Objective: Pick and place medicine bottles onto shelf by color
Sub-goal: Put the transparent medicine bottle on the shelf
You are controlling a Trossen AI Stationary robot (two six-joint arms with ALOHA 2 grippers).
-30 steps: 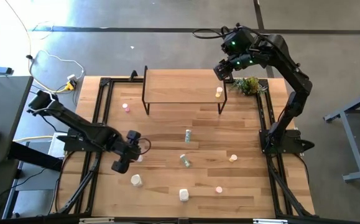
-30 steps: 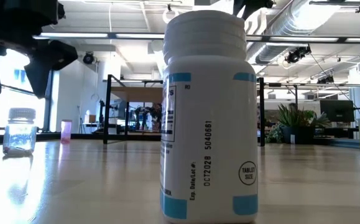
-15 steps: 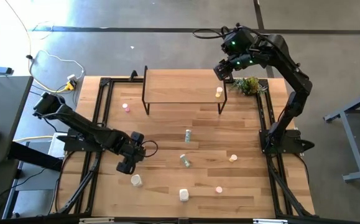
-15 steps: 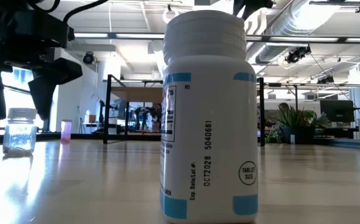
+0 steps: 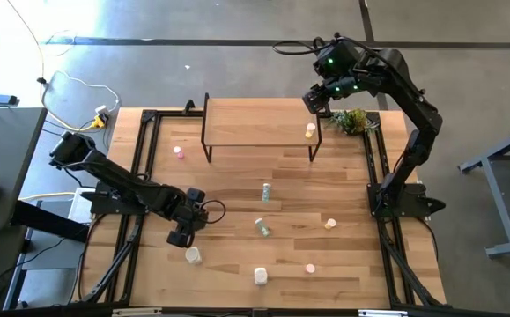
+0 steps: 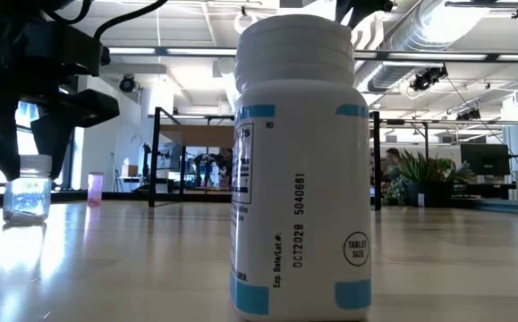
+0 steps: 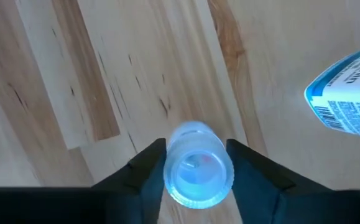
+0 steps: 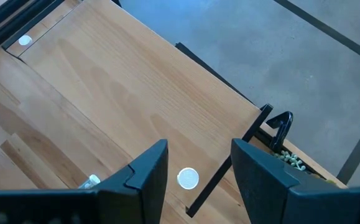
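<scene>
- Down at 8 o'clock on the light wooden tabletop (image 5: 237, 198) with the left gripper (image 5: 185, 232): clamped, by the look of it, on a small clear cylindrical bottle with a pale round cap (image 7: 198, 171), dark fingers (image 7: 148, 171) pressed to either side, bottle upright on the wood.
- Could slip on the lift: seems to be pinched high, near the cap, so liable to tilt or pop free.
- Could also clip the larger white bottle with blue label bands (image 7: 347, 93) standing near, and topple it on a careless swing away.
- Waiting at 12 o'clock with the right gripper (image 5: 318, 99), jaws apart and empty, over the right end of the low wooden-topped shelf on thin black legs (image 5: 255, 119). Might crowd the drop-off there.
- From above, hides the gripped bottle under the gripper; shows only the spread of bottles and both arms.
- From the left wrist, settles the grip: cap centred between the fingers.
- From table height, confirms the base down on the wood.
</scene>
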